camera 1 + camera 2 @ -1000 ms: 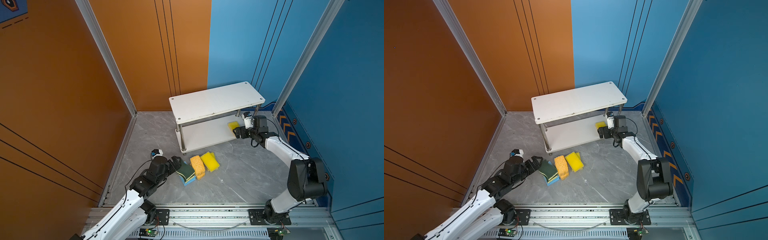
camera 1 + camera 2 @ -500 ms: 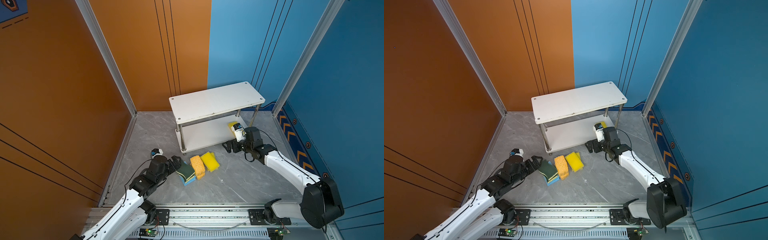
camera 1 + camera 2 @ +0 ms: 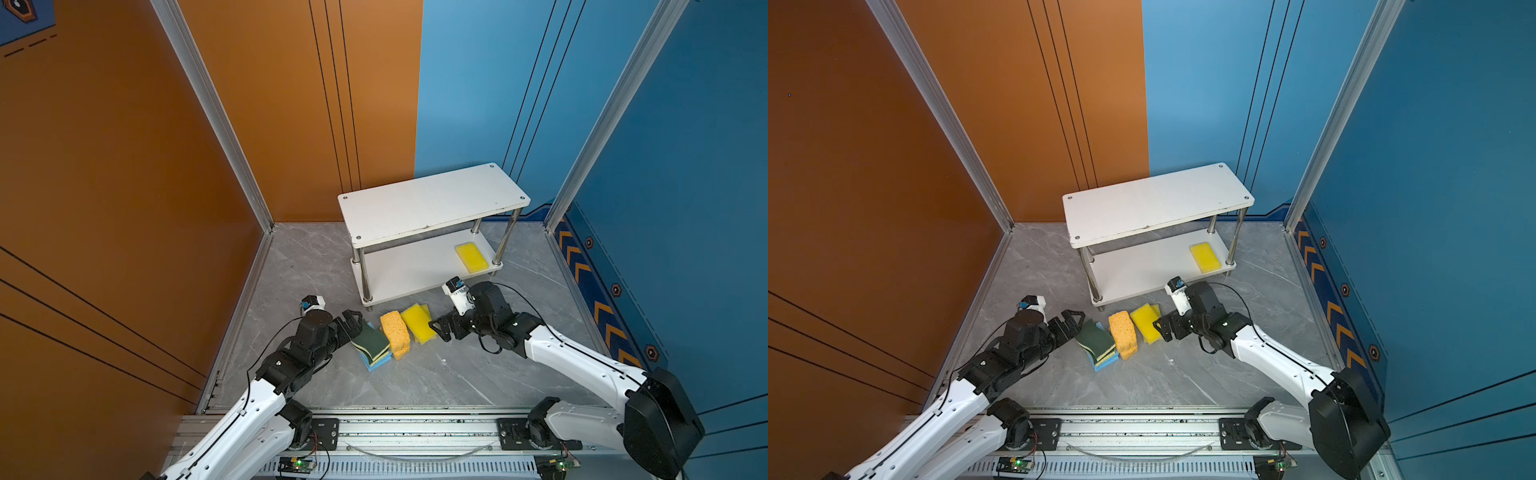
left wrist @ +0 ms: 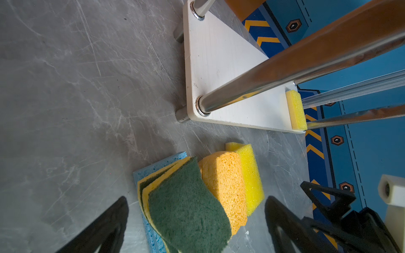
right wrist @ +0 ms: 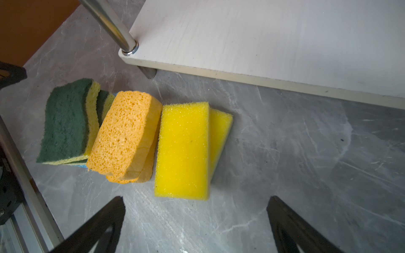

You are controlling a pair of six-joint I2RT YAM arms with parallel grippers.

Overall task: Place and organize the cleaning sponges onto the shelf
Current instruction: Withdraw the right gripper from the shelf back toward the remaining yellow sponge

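The white two-tier shelf (image 3: 432, 203) stands at the back, and one yellow sponge (image 3: 471, 257) lies at the right end of its lower board (image 4: 219, 65). On the floor in front lies a pile of sponges: green-topped sponges (image 3: 370, 343) over a blue sponge (image 4: 149, 173), orange sponges (image 5: 122, 133), and two yellow sponges (image 5: 184, 149). My left gripper (image 3: 353, 322) is open at the pile's left side, above the green-topped stack (image 4: 188, 208), with nothing between its fingers. My right gripper (image 3: 440, 328) is open and empty just right of the floor's yellow sponges.
Grey marble floor (image 3: 415, 382) is boxed in by orange walls on the left and blue walls on the right. The shelf's chrome posts (image 5: 109, 24) and front feet stand close behind the pile. The arms' mounting rail (image 3: 415, 428) runs along the front edge.
My right gripper has pulled back from the shelf's lower board and moved across to hang above the floor beside the pile, leaving the yellow sponge on the shelf. The left arm has not moved.
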